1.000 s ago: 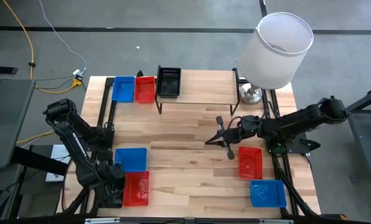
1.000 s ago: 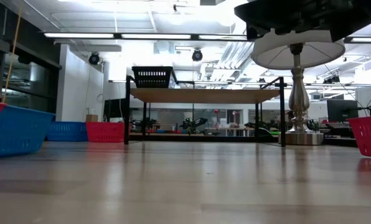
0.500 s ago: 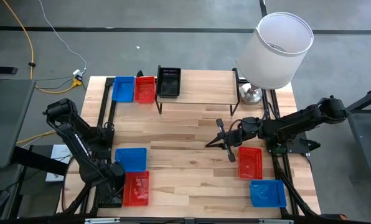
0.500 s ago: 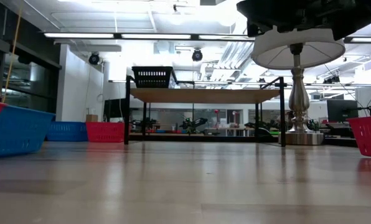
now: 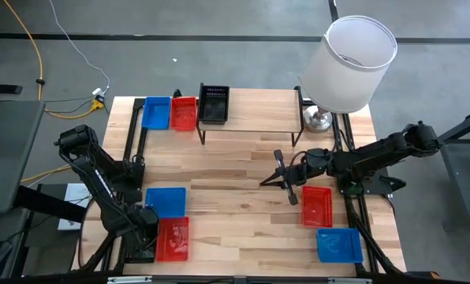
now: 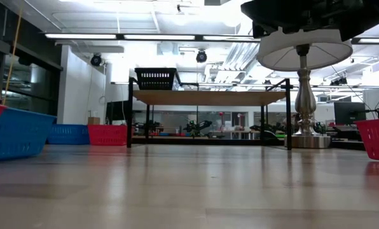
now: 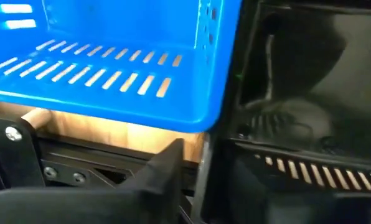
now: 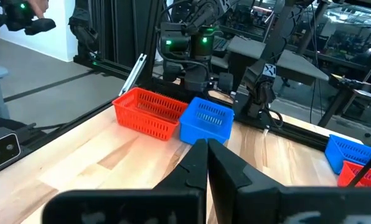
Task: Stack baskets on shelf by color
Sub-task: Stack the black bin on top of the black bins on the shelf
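**Left gripper low at the near-left baskets, right arm waiting mid-table**

Taking the shelf (image 5: 251, 110) as landmark: it stands at the table's far edge, with a black basket (image 5: 214, 103) on its left end. Just left of the shelf, on the tabletop, a blue basket (image 5: 156, 112) and a red basket (image 5: 184, 113) sit side by side, touching.

Well in front of the shelf's left end, near the table's left edge, a second blue basket (image 5: 165, 201) lies with a red basket (image 5: 173, 237) just nearer the front edge. The left gripper (image 5: 147, 217) is down at the left rims of these two. Its wrist view shows the blue basket's wall (image 7: 111, 68) close up and a dark finger (image 7: 157, 174) below its rim; whether the fingers are gripping anything I cannot tell, as the view is too tight.

In front of the shelf's right end, the right gripper (image 5: 276, 175) hangs over bare wood, its fingers (image 8: 201, 165) pressed together on nothing. Just right of it lies a red basket (image 5: 317, 204), and a blue basket (image 5: 338, 244) nearer the front corner. A lamp (image 5: 347, 67) stands beside the shelf's right end
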{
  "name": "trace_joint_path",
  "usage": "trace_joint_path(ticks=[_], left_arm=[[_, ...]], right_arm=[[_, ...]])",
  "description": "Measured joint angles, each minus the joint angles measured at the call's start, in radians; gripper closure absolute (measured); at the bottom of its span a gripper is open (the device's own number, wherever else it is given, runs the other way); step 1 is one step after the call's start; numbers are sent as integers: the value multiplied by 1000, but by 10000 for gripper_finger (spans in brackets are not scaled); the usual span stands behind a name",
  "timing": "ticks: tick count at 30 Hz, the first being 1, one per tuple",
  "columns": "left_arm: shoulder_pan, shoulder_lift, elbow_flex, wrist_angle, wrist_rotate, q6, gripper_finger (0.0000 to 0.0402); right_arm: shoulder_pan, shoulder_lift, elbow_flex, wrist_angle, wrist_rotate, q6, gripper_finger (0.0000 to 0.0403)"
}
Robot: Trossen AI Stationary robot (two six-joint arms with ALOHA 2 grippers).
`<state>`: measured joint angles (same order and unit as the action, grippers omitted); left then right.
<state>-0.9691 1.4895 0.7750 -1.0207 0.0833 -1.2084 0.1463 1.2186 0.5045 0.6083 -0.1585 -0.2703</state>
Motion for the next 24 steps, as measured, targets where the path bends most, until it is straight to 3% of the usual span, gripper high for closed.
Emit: trace_joint_path(ticks=[5,20,24], left_arm=[[-1,-18,2,2,25,13,391],[53,-237,68,-12,9,-4,400],[70,-280,131,-112,6,-16,400]], right_arm=[[0,0,0,0,0,0,402],[0,0,0,0,0,0,402],[0,0,0,0,-1,0,402]])
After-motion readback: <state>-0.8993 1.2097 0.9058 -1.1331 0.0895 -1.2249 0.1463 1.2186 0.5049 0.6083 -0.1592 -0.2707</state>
